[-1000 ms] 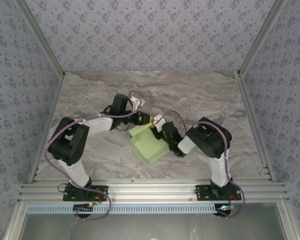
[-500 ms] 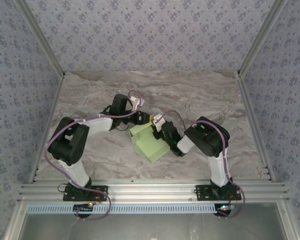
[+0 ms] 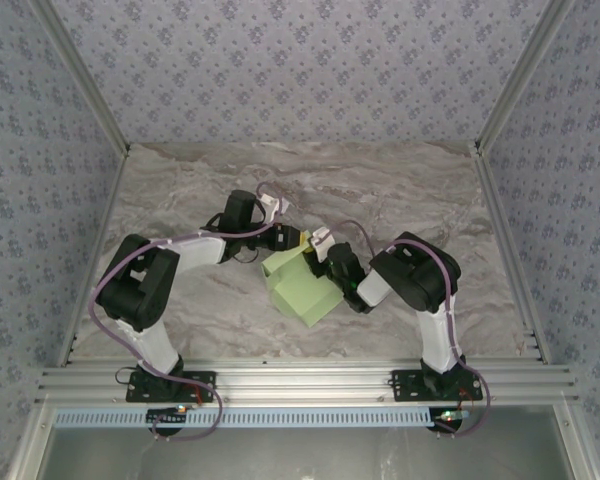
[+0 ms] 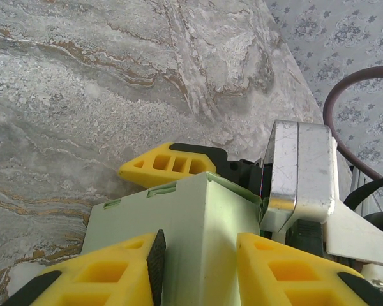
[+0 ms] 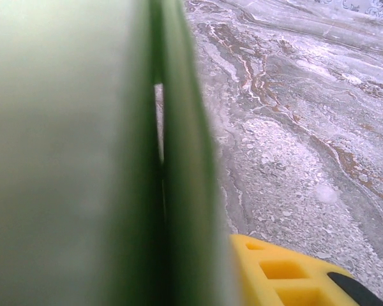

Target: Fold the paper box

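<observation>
The paper box (image 3: 300,290) is a pale green, partly folded cube standing on the marble table between both arms. My left gripper (image 3: 291,240) reaches in from the left. In the left wrist view it (image 4: 198,248) is shut on the box (image 4: 179,217), one yellow finger on each side of an upright corner. My right gripper (image 3: 317,262) comes in from the right at the box's far wall. One of its yellow fingers (image 5: 287,274) lies right beside a blurred green wall (image 5: 83,159); the other finger is hidden behind the card. That gripper's finger (image 4: 169,164) also pokes out beyond the box's far edge.
The marble tabletop (image 3: 180,200) is fenced by aluminium rails (image 3: 300,380) at the front and patterned walls on three sides. The right arm's silver wrist block (image 4: 300,172) and a cable (image 4: 345,95) crowd close to my left gripper.
The right gripper has shifted slightly at the box's far wall, and the box has turned a little. The left gripper keeps its hold.
</observation>
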Action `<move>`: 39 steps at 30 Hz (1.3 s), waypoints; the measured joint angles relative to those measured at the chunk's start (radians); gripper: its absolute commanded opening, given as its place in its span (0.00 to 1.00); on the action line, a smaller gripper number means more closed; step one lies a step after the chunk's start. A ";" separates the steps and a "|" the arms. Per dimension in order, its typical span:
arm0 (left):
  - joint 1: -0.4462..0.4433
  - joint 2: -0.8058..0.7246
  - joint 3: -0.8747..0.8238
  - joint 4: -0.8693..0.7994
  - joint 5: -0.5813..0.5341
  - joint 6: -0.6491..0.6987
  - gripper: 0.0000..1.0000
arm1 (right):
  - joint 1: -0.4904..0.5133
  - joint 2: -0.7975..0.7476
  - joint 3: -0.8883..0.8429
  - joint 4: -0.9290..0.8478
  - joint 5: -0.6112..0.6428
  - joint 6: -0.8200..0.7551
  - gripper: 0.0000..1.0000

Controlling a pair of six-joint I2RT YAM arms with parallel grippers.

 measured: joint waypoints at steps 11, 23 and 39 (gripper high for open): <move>-0.001 0.000 -0.002 0.000 0.001 0.001 0.35 | -0.032 0.000 0.001 0.004 -0.089 0.036 0.29; -0.004 0.000 -0.014 0.034 0.003 -0.020 0.35 | -0.033 0.000 0.011 -0.002 -0.058 0.066 0.38; -0.016 0.001 0.029 -0.072 0.016 0.015 0.35 | -0.087 -0.080 -0.108 0.133 -0.213 0.050 0.50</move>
